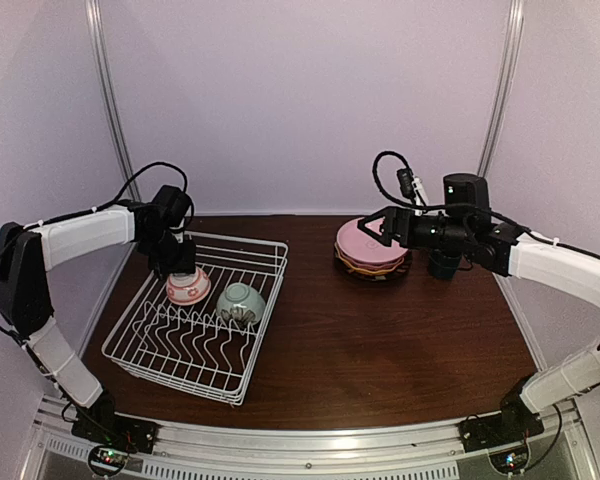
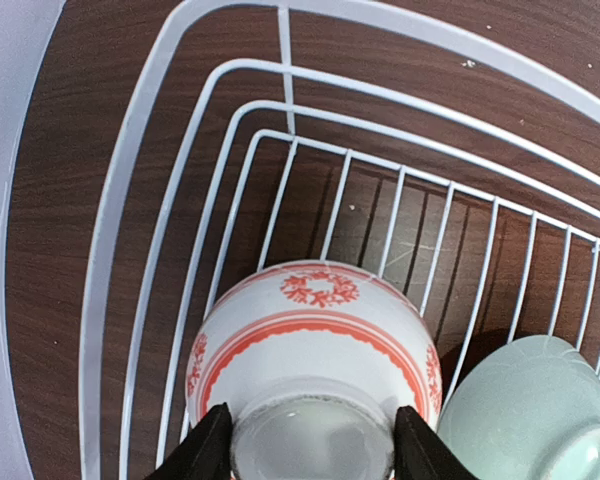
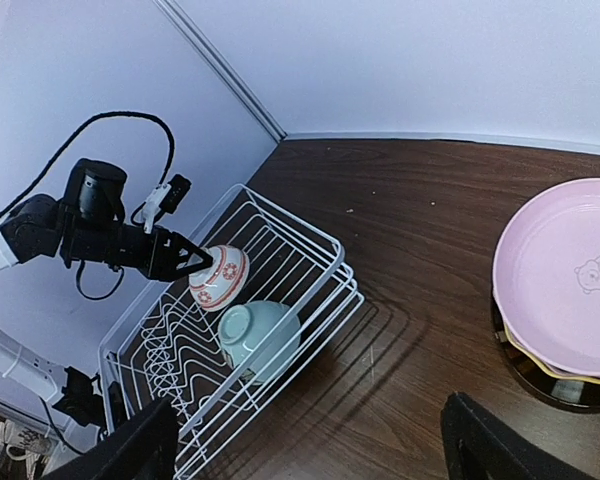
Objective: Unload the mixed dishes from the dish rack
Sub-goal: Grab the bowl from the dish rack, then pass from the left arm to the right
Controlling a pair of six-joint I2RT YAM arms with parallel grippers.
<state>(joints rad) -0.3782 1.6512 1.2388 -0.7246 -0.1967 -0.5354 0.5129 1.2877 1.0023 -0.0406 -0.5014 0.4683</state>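
One dark table point(image 1: 380, 340), dish rack point(image 1: 180, 345), lilac walls point(image 1: 300, 100)

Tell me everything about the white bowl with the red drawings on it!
The bowl is white and shiny, like ceramic, with red bands and a round red flowery mark on its side. It lies tipped over in the far left part of the rack, its plain foot ring facing the left wrist camera. The left tool has a black finger on each side of that ring and seems to pinch it. A pale green bowl lies close beside it; whether they touch is unclear.
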